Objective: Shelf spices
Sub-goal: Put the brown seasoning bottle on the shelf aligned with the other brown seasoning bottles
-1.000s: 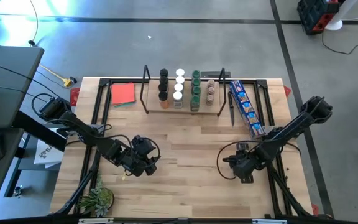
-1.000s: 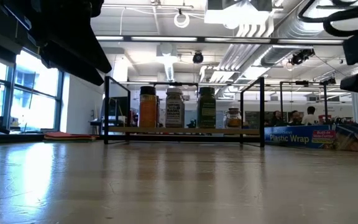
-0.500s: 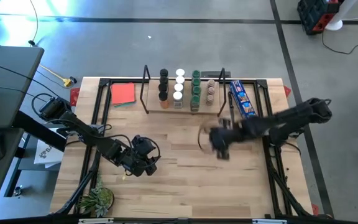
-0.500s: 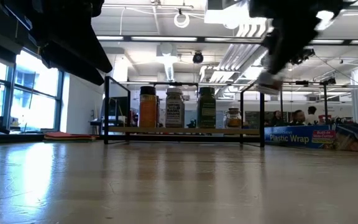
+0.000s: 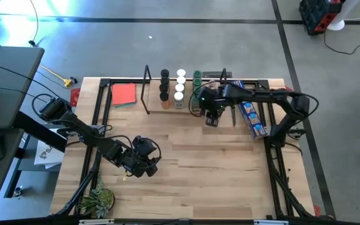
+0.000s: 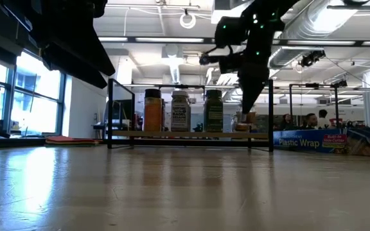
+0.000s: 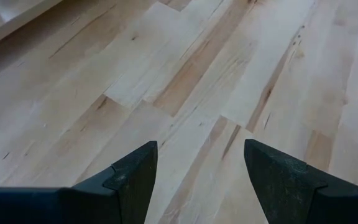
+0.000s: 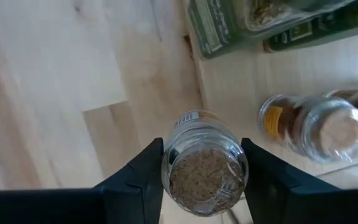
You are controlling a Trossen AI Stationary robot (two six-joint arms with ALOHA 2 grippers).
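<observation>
One clear-lidded jar gripped in right fingers over shelf — about a dozen jars visible there, left fingers spread, empty.

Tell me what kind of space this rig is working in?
Probably an open-plan workshop or lab-office: exposed ceiling ducts and strip lights overhead, people at desks in the background, and a concrete floor with taped lines around the wooden table.

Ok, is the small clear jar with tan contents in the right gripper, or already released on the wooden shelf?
In the gripper: the right gripper has both fingers against the clear jar.
</observation>
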